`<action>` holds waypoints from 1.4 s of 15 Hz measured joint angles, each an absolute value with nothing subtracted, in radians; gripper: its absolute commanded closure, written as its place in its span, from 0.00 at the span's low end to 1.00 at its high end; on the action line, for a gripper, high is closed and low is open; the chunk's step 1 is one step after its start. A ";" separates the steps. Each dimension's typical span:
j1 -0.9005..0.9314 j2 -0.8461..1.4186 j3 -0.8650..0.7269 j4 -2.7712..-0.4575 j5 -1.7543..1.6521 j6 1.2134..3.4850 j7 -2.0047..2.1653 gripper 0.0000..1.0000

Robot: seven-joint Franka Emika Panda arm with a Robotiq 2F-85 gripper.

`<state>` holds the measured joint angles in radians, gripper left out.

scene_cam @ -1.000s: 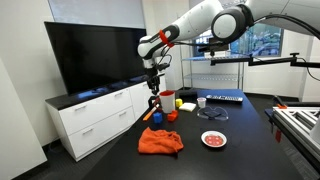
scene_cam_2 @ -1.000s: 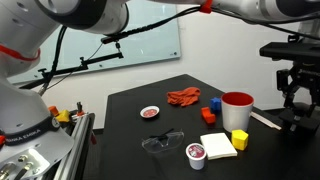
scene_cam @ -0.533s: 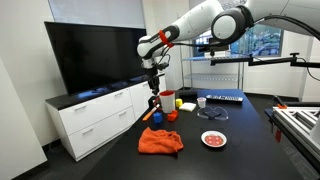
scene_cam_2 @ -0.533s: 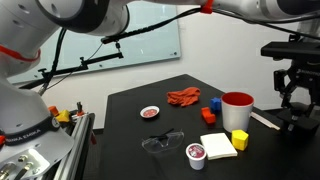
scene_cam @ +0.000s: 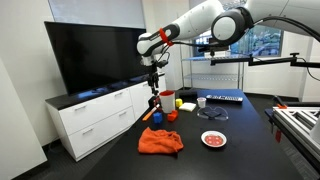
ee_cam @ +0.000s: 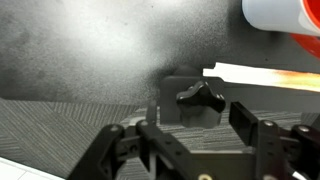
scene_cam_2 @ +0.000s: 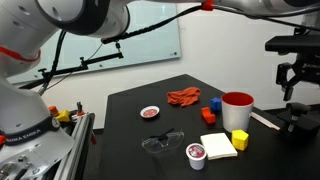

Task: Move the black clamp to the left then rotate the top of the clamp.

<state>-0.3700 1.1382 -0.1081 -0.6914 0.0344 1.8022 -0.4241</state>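
— How does the tool (ee_cam: 197,116) stand just now?

— Wide open and holding nothing. In the wrist view its fingers (ee_cam: 152,112) hang on either side of the black clamp (ee_cam: 183,112), above it and not touching.

— And the clamp itself?

— It sits at the very edge of the tabletop (ee_cam: 80,50), where the dark top gives way to grey carpet (ee_cam: 50,125) below. A wooden stick (ee_cam: 265,76) lies just beside it, further in on the tabletop, and a white cup with a red inside (ee_cam: 285,15) stands near, beyond the stick. In an exterior view the tool (scene_cam_2: 292,92) hangs clear above the clamp (scene_cam_2: 298,118), with open air between them.

— So which step is this?

— I judge it the release: the tool has just let go of the clamp and is rising off it. Nothing is gripped now.

— How would you do the shift to the left well?

— Come straight down with the knob (ee_cam: 202,96) on top centred between the fingers. Close on the body below the knob, low enough that the clamp does not tip when carried sideways. Whether it is screwed to the edge I cannot tell; if it is, it will resist, so the pull should be gentle. Run the travel along the edge, so it neither drops off nor sweeps the stick into the cup. Only after that let go and take the knob for the turn.
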 measured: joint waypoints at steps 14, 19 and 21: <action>-0.361 1.145 -0.142 -0.673 0.034 1.849 -0.105 0.00; -0.357 1.159 -0.137 -0.677 0.039 1.875 -0.068 0.00; -0.354 1.167 -0.136 -0.683 0.043 1.894 -0.054 0.00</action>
<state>-0.3538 1.1667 -0.1355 -0.6830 0.0432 1.8935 -0.0537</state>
